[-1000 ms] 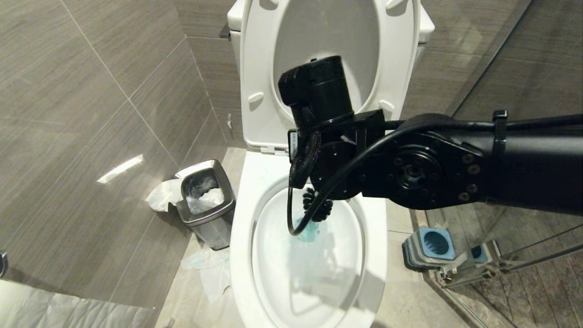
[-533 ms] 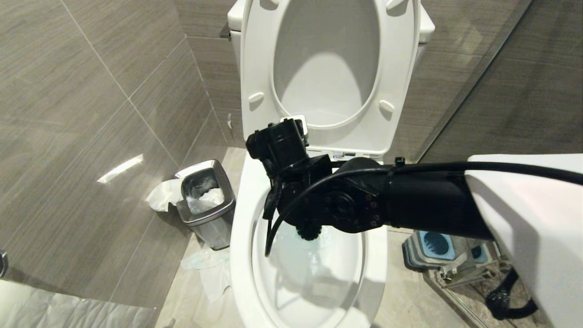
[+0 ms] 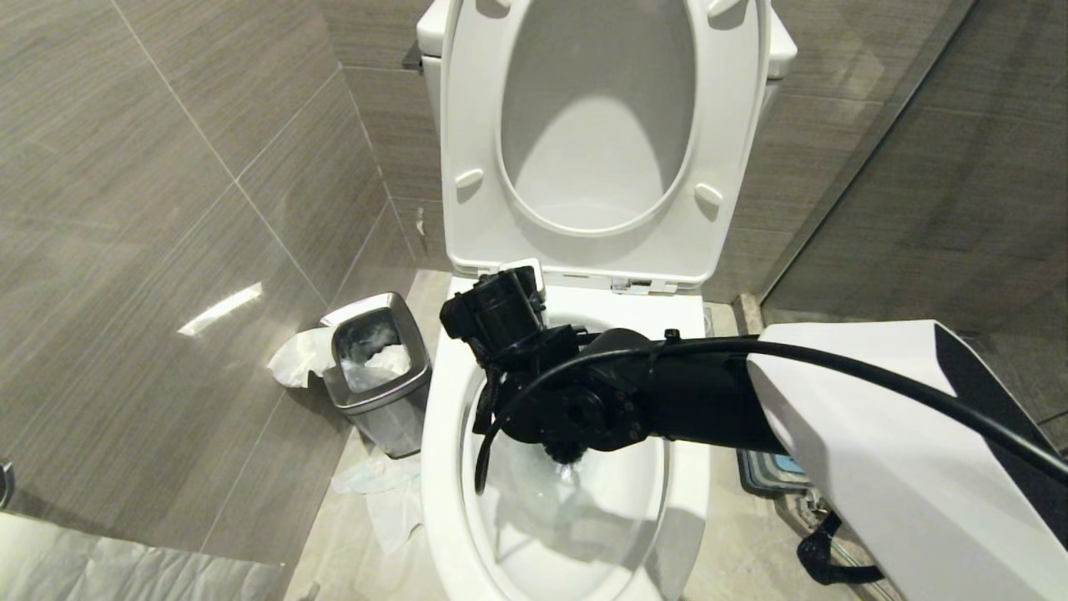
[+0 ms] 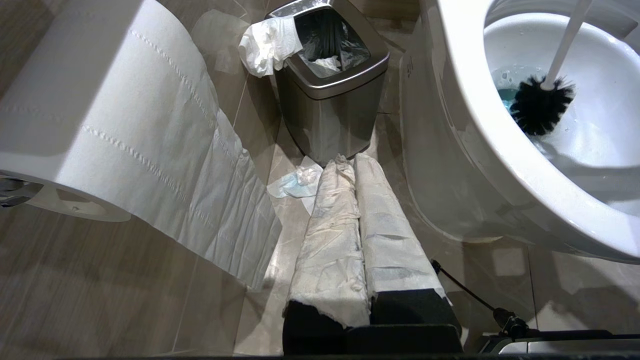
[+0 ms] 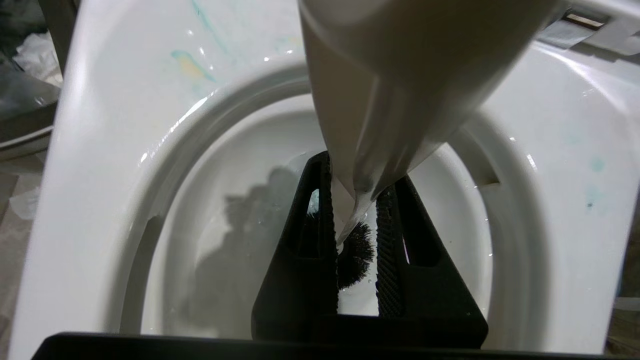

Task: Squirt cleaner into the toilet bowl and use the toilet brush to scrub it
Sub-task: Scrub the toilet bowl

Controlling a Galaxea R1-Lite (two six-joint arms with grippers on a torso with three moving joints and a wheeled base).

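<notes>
The right gripper (image 5: 356,235) is held low over the bowl (image 3: 442,467), inside the rim's oval, its two black fingers (image 5: 305,240) clamped on the white handle of the brush (image 4: 542,102). The handle is seen slanting down from the gripper, and the dark bristle head is set against the inner wall just above the water, near the middle of the basin. Clear porcelain is left on all sides of the head, with more room toward the front lip than toward the hinge side. Cleaner (image 4: 506,95) is seen as a turquoise tint in the water just beside the bristles, and faint blue-green streaks are left on the flat rim (image 5: 192,62) at the back. The seat (image 3: 467,179) and lid are stood upright against the tank, so the opening is unobstructed from above. The right arm is stretched across the rim's right edge. A steel bin (image 3: 377,367) is stood on the floor just beside the bowl's left flank, with crumpled paper around it and a narrow gap between. The left gripper (image 4: 357,215) is parked low beside the bowl's outer wall, its paper-wrapped fingers pressed together on nothing. A paper roll (image 4: 100,120) is hung close by it.
</notes>
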